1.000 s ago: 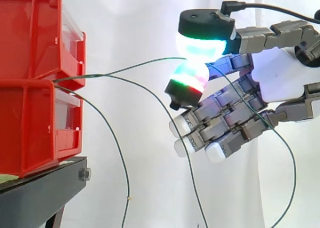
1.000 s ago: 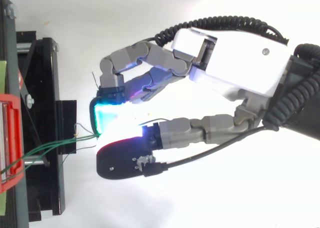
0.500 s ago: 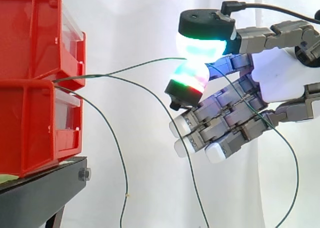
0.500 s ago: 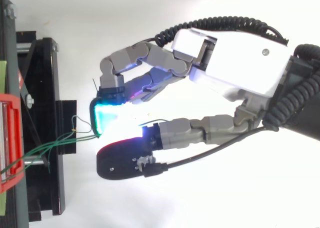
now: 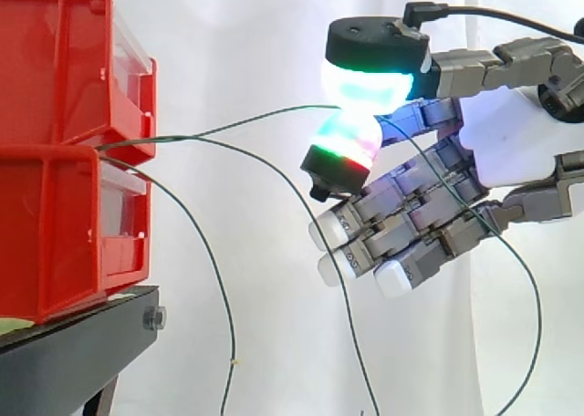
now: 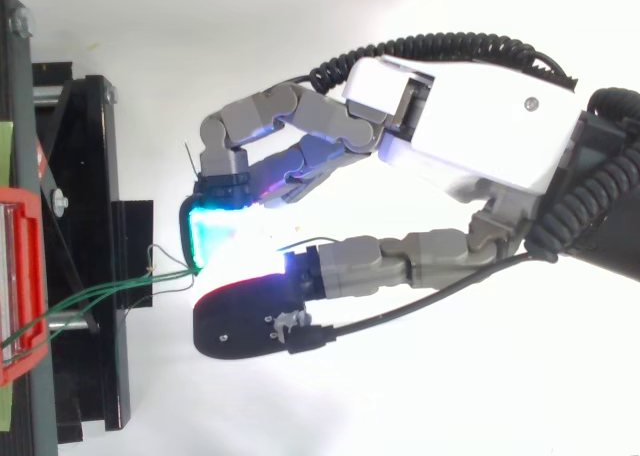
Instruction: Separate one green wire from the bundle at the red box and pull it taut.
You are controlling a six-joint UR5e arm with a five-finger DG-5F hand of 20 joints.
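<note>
White curtain (image 5: pixel 246 51) backs the scene from the side. Two stacked red bins (image 5: pixel 55 161) sit at left on a black stand (image 5: pixel 73 352), and the robot hand (image 5: pixel 511 142) reaches in from the right. Its two upper pads (image 5: pixel 365 78), glowing green, cyan and red, are pressed together on one green wire (image 5: pixel 274 112). That wire rises in a shallow curve from the gap between the bins to the pinch. Past the pinch, it trails over the lower fingers and drops away. The remaining fingers hang half-curled below, holding nothing. Two loose wires (image 5: pixel 215 279) from the same gap droop toward the floor.

From above, the hand (image 6: pixel 480 106) lies across a white surface with its glowing pads (image 6: pixel 205 236) closed together near the stand (image 6: pixel 85 156). Several green strands (image 6: pixel 100 291) fan from the red bin (image 6: pixel 20 276) toward the pinch.
</note>
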